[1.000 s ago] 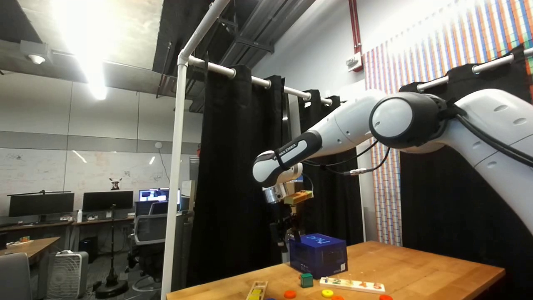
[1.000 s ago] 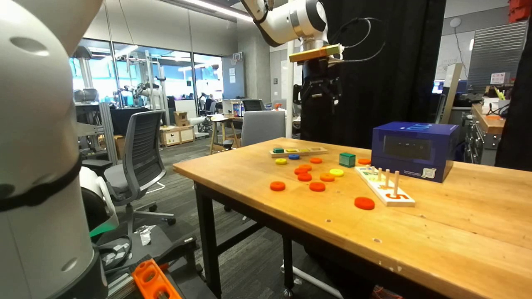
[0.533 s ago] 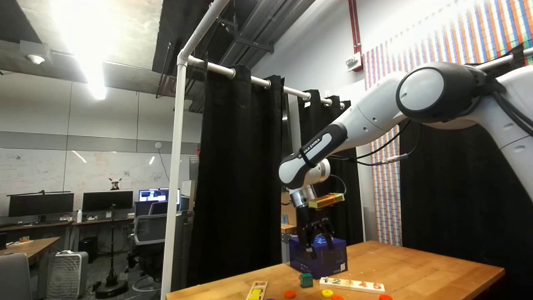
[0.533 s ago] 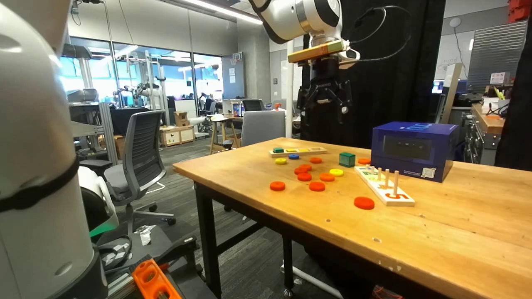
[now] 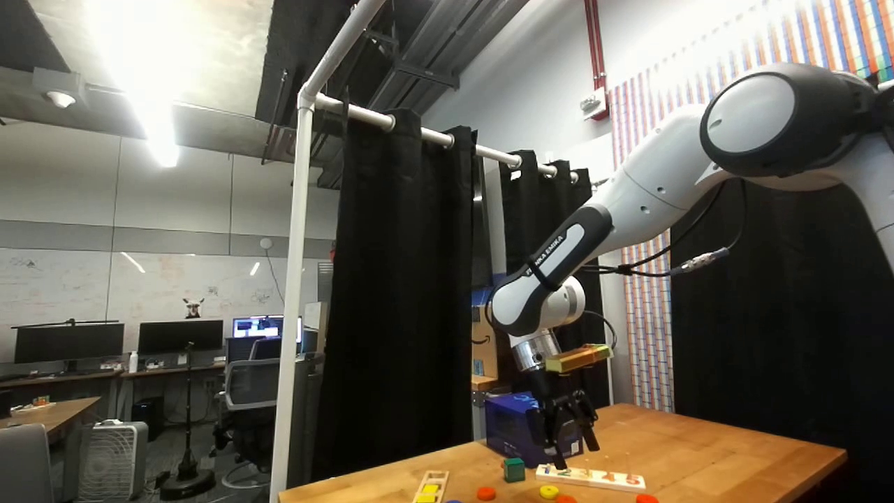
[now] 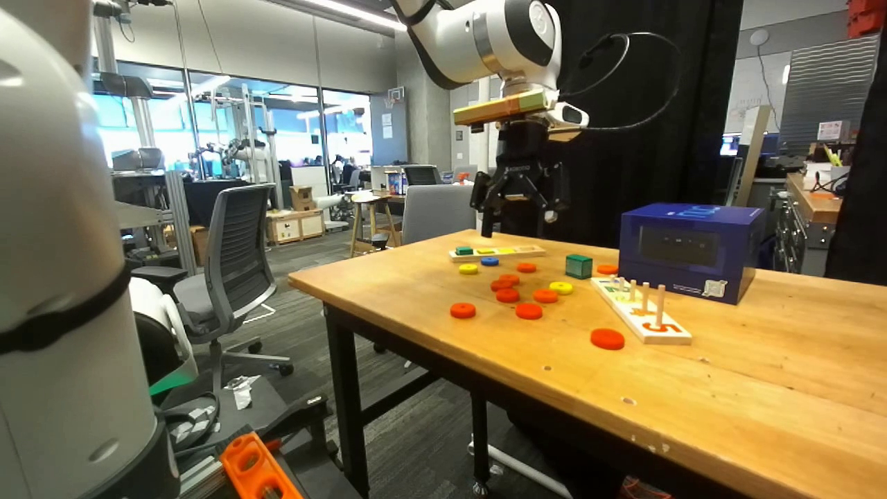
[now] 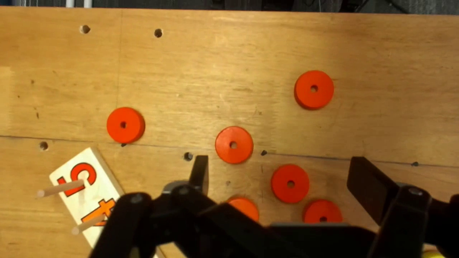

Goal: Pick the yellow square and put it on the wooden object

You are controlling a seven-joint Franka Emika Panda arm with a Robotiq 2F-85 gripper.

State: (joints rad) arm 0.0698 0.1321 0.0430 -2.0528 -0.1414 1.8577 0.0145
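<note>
On the wooden tray (image 6: 492, 258), the yellow square (image 6: 485, 251) looks like it's already sitting there, with a second yellow patch (image 6: 508, 251) right beside it, so can't tell which one's meant. The claw (image 5: 577, 457) is spread wide and holding nothing; in an exterior view it hangs higher than the tray and well off to its right. Wrist view misses the tray. If a grab's still needed, imo it's sideways toward the tray first, then down
</note>
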